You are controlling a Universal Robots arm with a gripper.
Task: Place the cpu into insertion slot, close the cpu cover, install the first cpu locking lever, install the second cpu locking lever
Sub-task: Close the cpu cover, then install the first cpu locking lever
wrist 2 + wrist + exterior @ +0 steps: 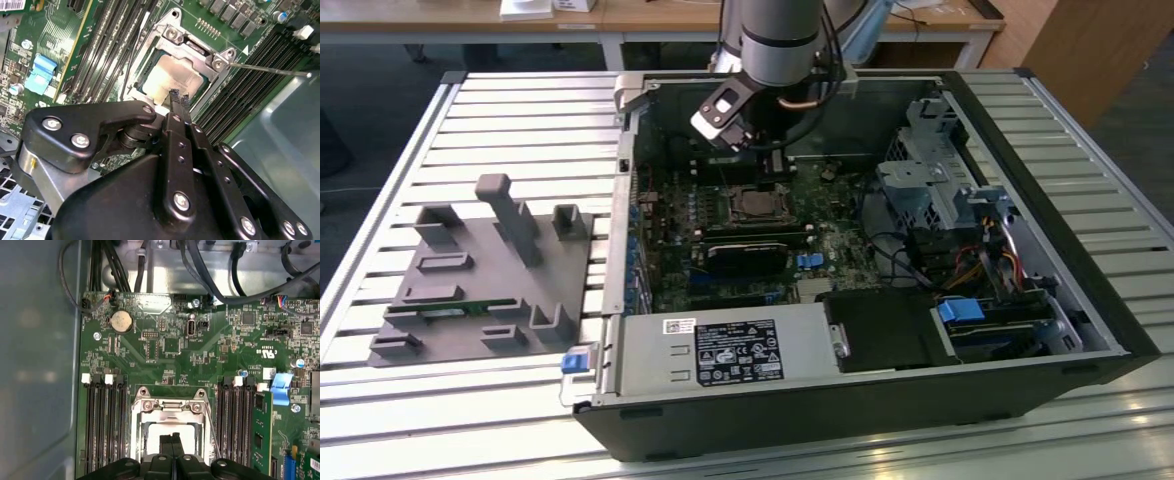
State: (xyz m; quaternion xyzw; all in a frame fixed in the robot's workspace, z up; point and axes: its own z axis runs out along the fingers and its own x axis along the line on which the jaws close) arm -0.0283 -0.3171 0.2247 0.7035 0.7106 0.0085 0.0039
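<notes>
Inside the open computer case, the insertion slot sits on the green motherboard. The cpu lies in it, its dull silver top showing through the window of the cpu cover, which lies flat over it. My gripper hovers just above the cpu's edge with its black fingers shut together and nothing between them. A thin metal locking lever runs along one side of the socket and juts out past it.
Long black memory slots flank the socket. A blue connector is nearby. The case wall is close. A drive cage and power supply fill the case. A grey fixture stands at the exterior view's left.
</notes>
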